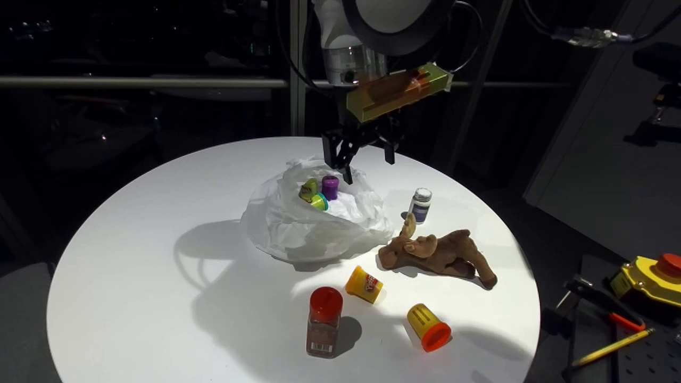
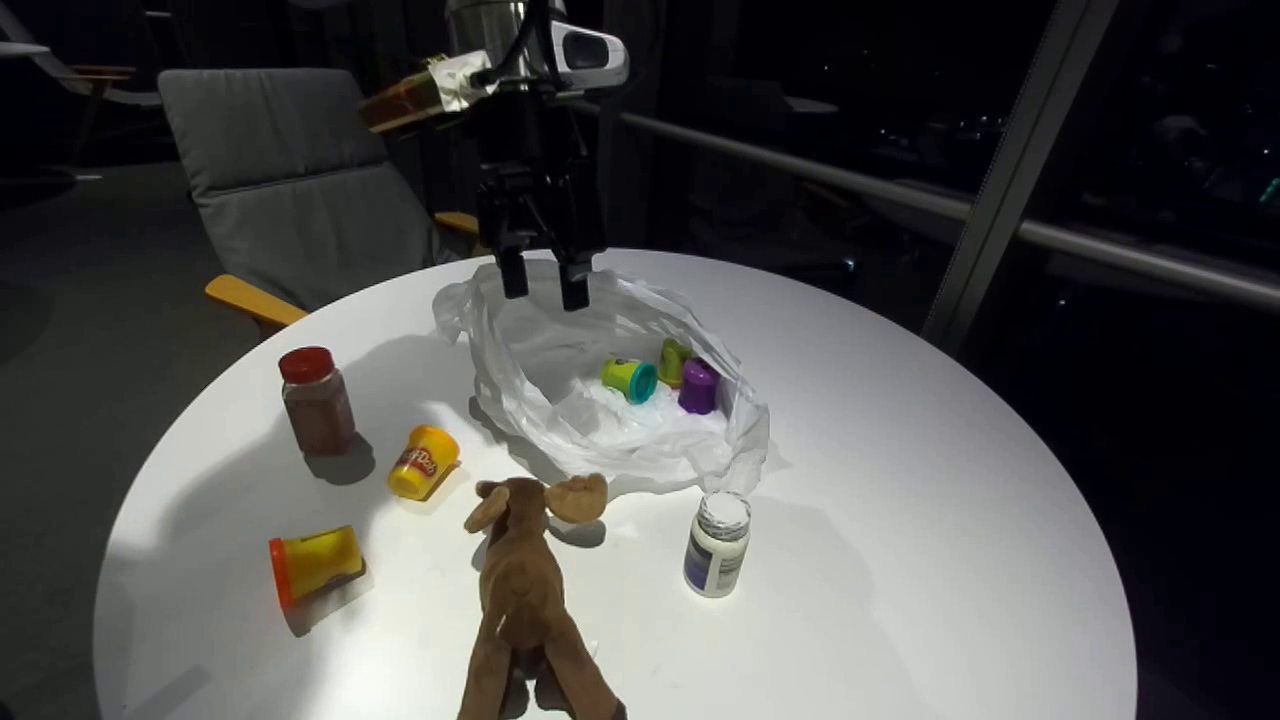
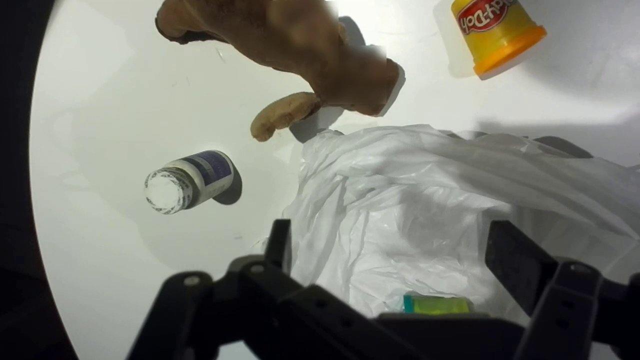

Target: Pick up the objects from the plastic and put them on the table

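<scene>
- White, wrinkled plastic bag (image 1: 319,234) sits on the round white surface (image 1: 133,255), its mouth wide and its rim crumpled.
- Black hand (image 2: 544,288) hangs above the bag, released, both fingers (image 3: 515,260) spread well apart; crinkled plastic shows between them in the wrist view.
- Purple tub (image 2: 698,390) inside the bag; just behind it, in an exterior view, an olive-green tub (image 2: 673,358).
- Lime tub with a teal lid (image 2: 628,378), also in the bag, lying on its side close to those two; in the wrist view it shows only in part, past the hand.
- Yellow tub with a Play-Doh label (image 1: 364,284) lies on its side on the surface, near the bag.
- Yellow tub with a red-orange lid (image 1: 423,319) lies on its side too, farther from the bag.
- Jar with a red lid (image 1: 323,331) stands upright near the labelled tub, reddish-brown contents showing through its clear wall.
- Brown plush moose (image 1: 452,254) lies with legs stretched out, head just beside the bag.
- White bottle (image 1: 420,206) with a blue-purple label stands upright near the moose's antlers, apart from the bag.
- Amber block (image 1: 396,93) sits on the arm (image 1: 332,32) above the hand.
- Grey chair (image 2: 280,180) stands past the edge of the surface.
</scene>
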Controlling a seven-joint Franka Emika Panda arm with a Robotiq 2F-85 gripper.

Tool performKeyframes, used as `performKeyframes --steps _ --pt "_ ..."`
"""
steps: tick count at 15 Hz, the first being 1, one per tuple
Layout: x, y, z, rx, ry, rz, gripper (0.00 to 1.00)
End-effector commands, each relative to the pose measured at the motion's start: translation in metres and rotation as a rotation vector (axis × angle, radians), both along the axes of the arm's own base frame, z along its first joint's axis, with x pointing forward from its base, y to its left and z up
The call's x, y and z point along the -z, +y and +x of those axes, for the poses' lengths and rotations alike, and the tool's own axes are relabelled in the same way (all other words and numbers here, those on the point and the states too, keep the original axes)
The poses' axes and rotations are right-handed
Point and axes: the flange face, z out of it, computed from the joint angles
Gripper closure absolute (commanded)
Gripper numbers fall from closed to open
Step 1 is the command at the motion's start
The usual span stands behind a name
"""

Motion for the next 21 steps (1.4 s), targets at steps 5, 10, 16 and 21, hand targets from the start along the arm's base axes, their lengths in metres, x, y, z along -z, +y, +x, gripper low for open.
performKeyframes --steps 5,10,16,21 --pt "0.049 0.001 0.032 -0.024 -0.027 0.021 0.0" --pt "0.063 0.006 0.032 -0.019 -0.005 0.006 0.0" --pt "0.061 0.01 0.039 -0.024 -0.007 0.003 0.0" --pt "0.076 0.002 0.048 0.094 -0.135 0.047 0.0"
